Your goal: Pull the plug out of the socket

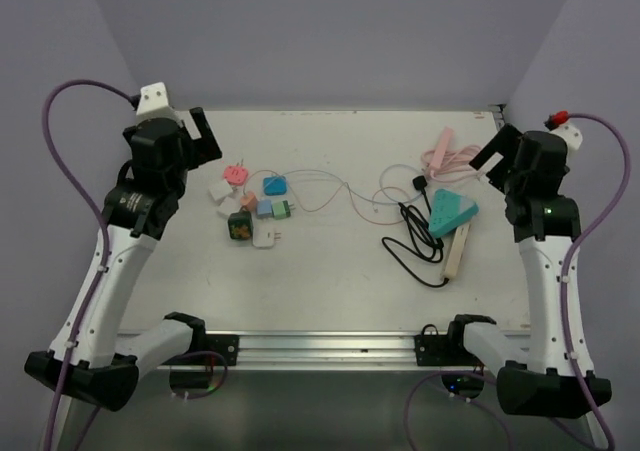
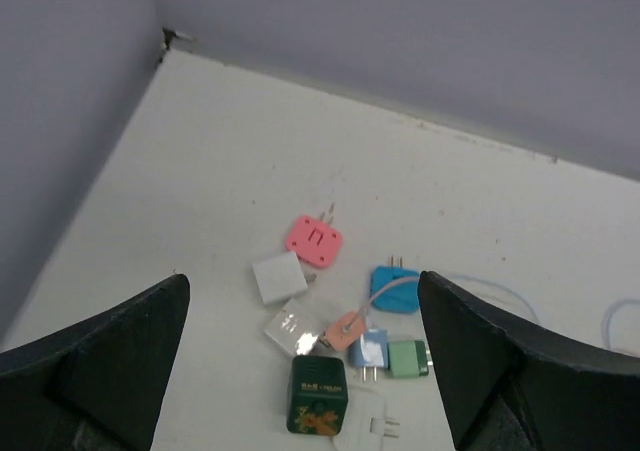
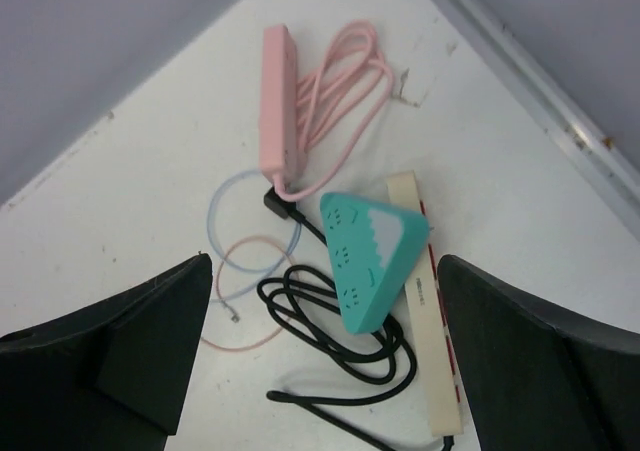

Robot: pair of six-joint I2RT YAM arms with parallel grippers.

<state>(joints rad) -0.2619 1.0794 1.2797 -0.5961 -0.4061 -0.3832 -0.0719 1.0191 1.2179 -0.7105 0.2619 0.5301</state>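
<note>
White table [image 1: 330, 281] is loaded in two groups, well apart. Left: small adapters are clustered close together, incl. pink adapter [image 2: 314, 241], white cube [image 2: 279, 277], blue adapter [image 2: 394, 289], dark green cube [image 2: 319, 395]. Right: pink power strip [image 3: 277, 96] with coiled cord; cream strip [image 3: 425, 341] is partly overlapped by teal triangular socket block [image 3: 368, 256]; black cable [image 3: 345, 356] is looped beside. Thin cords [image 3: 212, 216] are strung between the groups.
</note>
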